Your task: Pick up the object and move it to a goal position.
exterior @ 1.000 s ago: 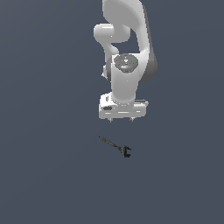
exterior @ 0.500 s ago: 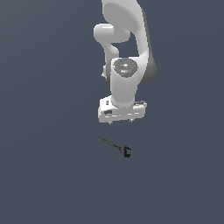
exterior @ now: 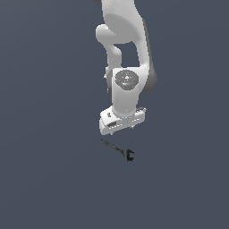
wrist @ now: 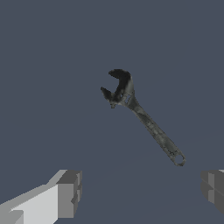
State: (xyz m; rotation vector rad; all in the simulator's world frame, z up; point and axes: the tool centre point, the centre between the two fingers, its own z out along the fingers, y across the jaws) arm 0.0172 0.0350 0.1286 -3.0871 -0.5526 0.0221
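Adjustable wrench [exterior: 119, 150] lies flat on the grey surface [exterior: 49, 179], lower centre of the exterior view. Gripper [exterior: 121, 127] hangs just above it, fingers [wrist: 68, 194] spread wide, holding nothing.

Two camera views of one simulated scene. The exterior view stands back from the robot arm [exterior: 127, 67], facing it and looking somewhat down onto a plain dark blue-grey floor [exterior: 49, 179]; the arm fills the upper middle and runs out of the top edge. The wrist view rides on the arm and looks down at the same floor from much closer, with the two grey fingertips [wrist: 70, 192] at its edges. Both views share the small wrench [exterior: 120, 150], tiny in the exterior view, large and detailed in the wrist view [wrist: 144, 118].
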